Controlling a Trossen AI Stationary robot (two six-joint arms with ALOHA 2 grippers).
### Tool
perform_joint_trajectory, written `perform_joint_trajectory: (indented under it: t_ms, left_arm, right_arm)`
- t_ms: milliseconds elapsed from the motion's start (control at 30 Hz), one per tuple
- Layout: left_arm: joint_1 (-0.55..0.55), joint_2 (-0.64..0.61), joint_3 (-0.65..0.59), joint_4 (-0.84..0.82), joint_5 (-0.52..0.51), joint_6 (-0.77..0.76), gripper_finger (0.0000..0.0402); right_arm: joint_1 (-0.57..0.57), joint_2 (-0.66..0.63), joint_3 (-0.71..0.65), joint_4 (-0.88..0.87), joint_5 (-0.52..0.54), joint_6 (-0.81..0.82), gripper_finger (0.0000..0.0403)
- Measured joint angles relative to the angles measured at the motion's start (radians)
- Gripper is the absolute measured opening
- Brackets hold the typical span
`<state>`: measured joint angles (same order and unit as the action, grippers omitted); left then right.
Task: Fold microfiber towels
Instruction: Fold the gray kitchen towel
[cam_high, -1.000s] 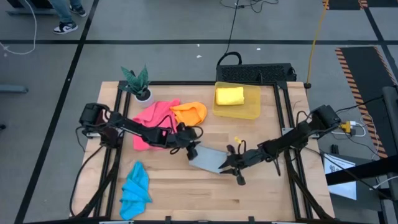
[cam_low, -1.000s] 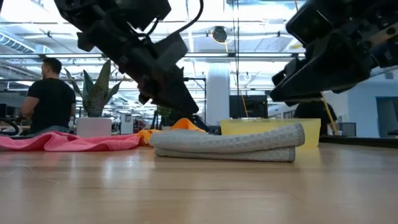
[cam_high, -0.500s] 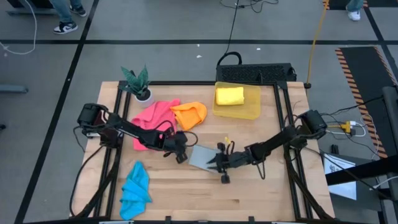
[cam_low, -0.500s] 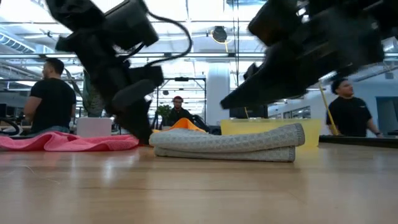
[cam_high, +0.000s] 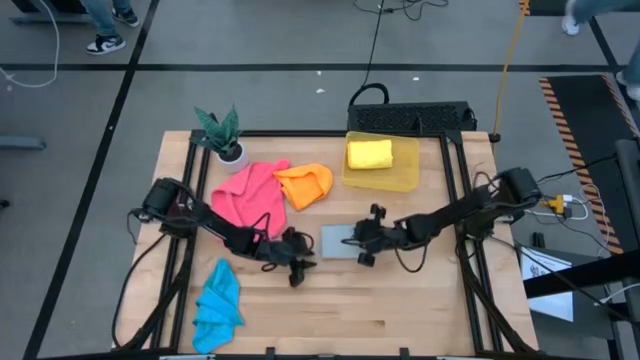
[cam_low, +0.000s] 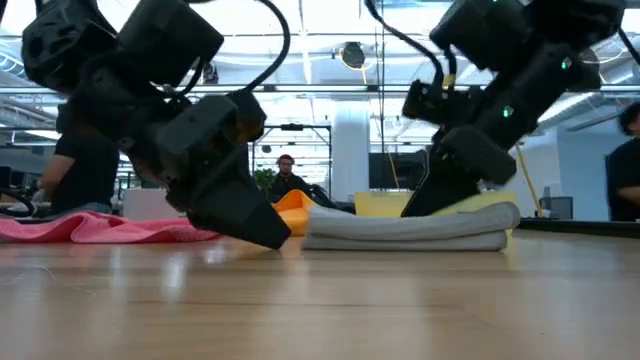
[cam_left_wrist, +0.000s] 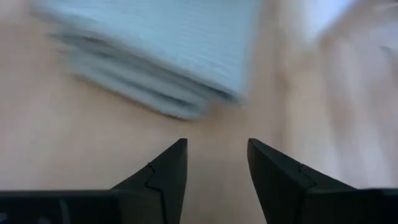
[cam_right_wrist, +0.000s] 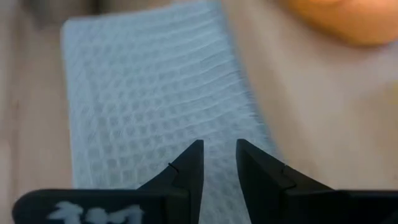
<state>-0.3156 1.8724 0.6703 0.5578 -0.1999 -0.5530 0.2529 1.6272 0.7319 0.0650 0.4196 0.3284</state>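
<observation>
A folded grey towel (cam_high: 338, 241) lies flat at the table's middle, several layers stacked (cam_low: 400, 228). My right gripper (cam_high: 361, 246) slants down onto its right end, fingers a narrow gap apart (cam_right_wrist: 217, 149). My left gripper (cam_high: 298, 268) stands open low over bare wood, just near and left of the towel's left end (cam_left_wrist: 214, 149), touching nothing. A pink towel (cam_high: 245, 192) and an orange towel (cam_high: 305, 183) lie crumpled at the far left. A blue towel (cam_high: 217, 300) lies bunched near the front left. A folded yellow towel (cam_high: 368, 153) sits in the bin. My right gripper has its fingertips (cam_right_wrist: 186, 163) on the grey towel's top layer (cam_right_wrist: 217, 134), near the towel's right end. The fingers slant down from the table's right side. Nothing shows pinched between them. The towel lies flat on the wood.
A translucent yellow bin (cam_high: 405, 176) stands at the far middle, a small potted plant (cam_high: 224, 138) at the far left corner. Bare wood (cam_high: 400, 310) stretches along the near right. People show in the room behind (cam_low: 286, 176).
My left gripper has drawn off the grey towel's left end toward the near edge and sunk low over the wood. My right gripper has gone toward the table's far side and tipped down onto the towel. The towel has turned square to the table and slid a little right.
</observation>
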Motion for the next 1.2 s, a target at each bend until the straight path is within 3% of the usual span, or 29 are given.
perform_joint_trajectory:
  t_ms: [133,267,500,600,933,1067,1200]
  left_arm:
    - [-0.02,0.047,0.049,0.021,-0.003,0.016,0.0168]
    - [-0.026,0.045,0.07,-0.011,-0.037,0.022,0.0168]
    - [-0.018,-0.068,0.066,-0.219,-0.174,0.002,0.0168]
    - [0.002,-0.066,0.068,-0.228,-0.181,0.021,0.0168]
    - [0.069,-0.023,0.065,-0.178,-0.185,0.095,0.0168]
    - [0.082,-0.013,0.066,-0.112,-0.163,0.135,0.0168]
    - [0.08,-0.012,0.066,-0.114,-0.158,0.152,0.0168]
  right_arm:
    - [0.02,-0.103,0.0,-0.065,0.011,-0.032,0.0084]
    - [0.072,-0.116,-0.002,0.05,-0.118,-0.198,0.0084]
    - [0.128,0.075,-0.005,0.416,-0.135,-0.419,0.0088]
    - [0.109,0.149,0.001,0.511,-0.135,-0.457,0.0102]
    - [0.053,0.241,0.123,0.395,-0.134,-0.49,0.0167]
    - [0.05,0.27,0.14,0.376,-0.13,-0.502,0.0161]
    - [0.044,0.28,0.143,0.375,-0.067,-0.501,0.0123]
